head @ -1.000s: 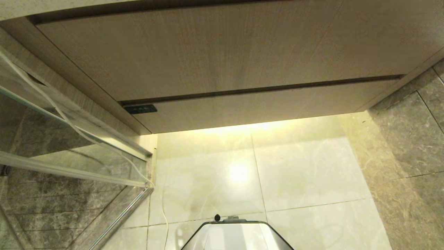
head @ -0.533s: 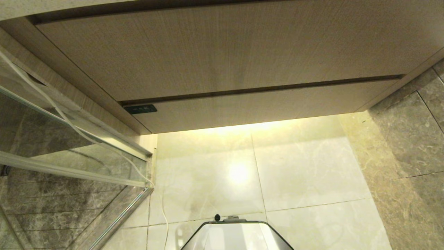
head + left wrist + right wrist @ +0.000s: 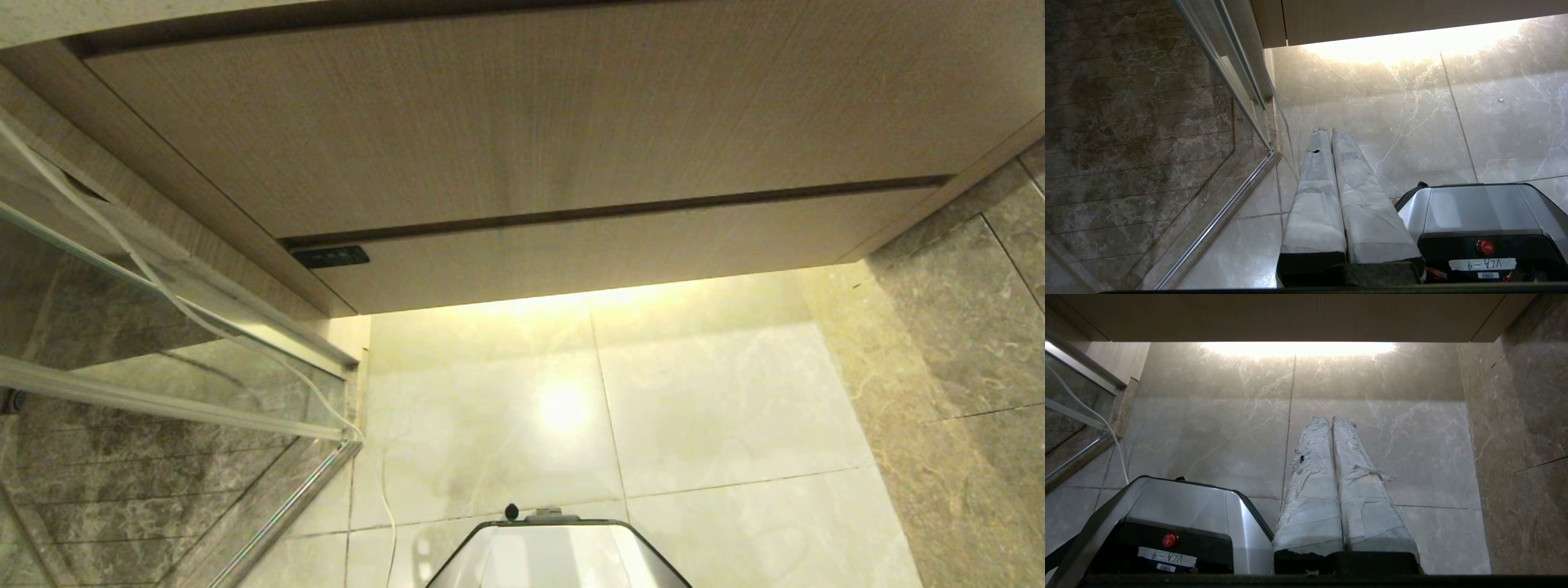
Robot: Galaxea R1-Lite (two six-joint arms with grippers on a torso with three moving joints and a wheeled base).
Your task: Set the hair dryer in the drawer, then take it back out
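Drawer (image 3: 620,249) closed flush under the taller panel (image 3: 531,122), small dark label (image 3: 331,256) at its left end, unreadable, left end effector (image 3: 1327,132) and right end effector (image 3: 1331,421) both closed, empty, above the floor tiles (image 3: 718,392), base sticker (image 3: 1482,264) reads "VLA-9" inverted, hair dryer unseen.

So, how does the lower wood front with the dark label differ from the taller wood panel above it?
The drawer is a shallow strip; the upper panel is much taller. The drawer carries a small dark label at its left end; the upper panel is plain. The drawer sits lowest, just above the lit floor tiles; the upper panel lies over it, across a dark gap. Both are closed, handleless and light wood-grain.
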